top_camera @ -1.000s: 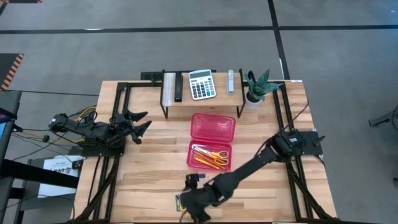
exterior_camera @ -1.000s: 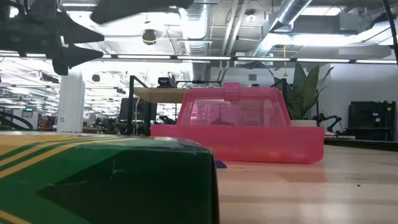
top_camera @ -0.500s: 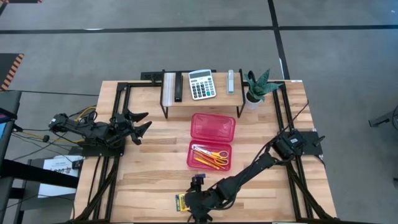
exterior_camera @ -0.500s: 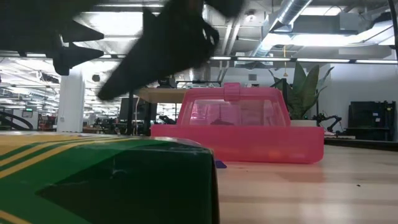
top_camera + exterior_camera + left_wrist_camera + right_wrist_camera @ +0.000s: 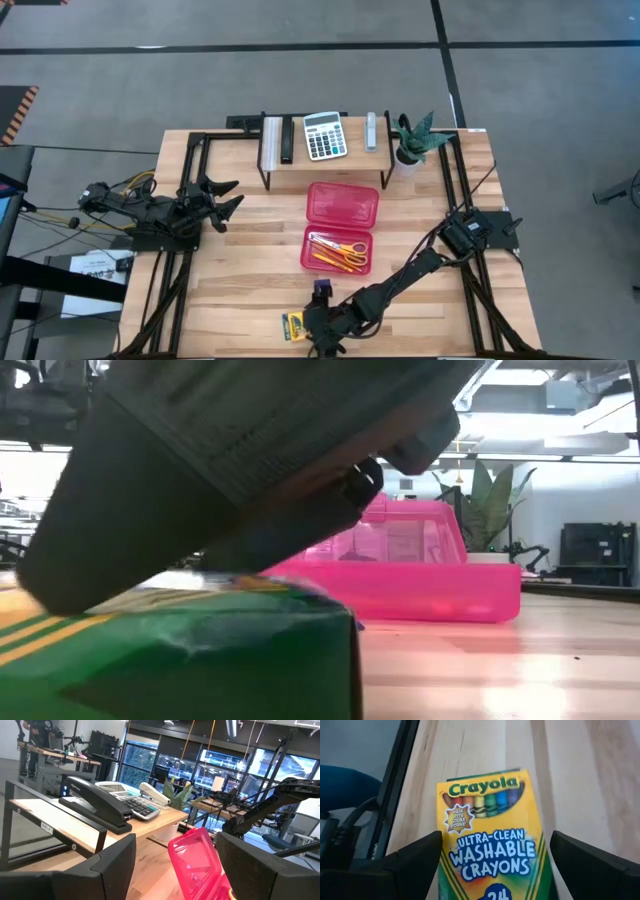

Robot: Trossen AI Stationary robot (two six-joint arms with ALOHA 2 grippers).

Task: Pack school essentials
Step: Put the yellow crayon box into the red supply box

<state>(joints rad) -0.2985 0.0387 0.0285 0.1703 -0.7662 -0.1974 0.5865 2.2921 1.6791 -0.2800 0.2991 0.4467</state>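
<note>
Yellow and green, the crayon box point(image 5: 490, 840) lies flat on the wooden table point(image 5: 250, 270) at the near edge. The right gripper point(image 5: 490, 865) hangs low over it with its fingers point(image 5: 415, 865) spread wide, one on each side of the box, holding nothing. Just beside it stands a small blue eraser point(image 5: 321, 288). A little farther lies the open red case point(image 5: 341, 226); its near half holds the yellow-handled scissors point(image 5: 345, 247) and the orange and yellow pencils point(image 5: 327, 258). To the left, well apart, the left gripper point(image 5: 226, 195) waits with open fingers, empty. At the far side a shelf point(image 5: 325, 160) carries a black stapler point(image 5: 97, 802) and a grey calculator point(image 5: 324, 135), near a potted plant point(image 5: 412, 140).
</note>
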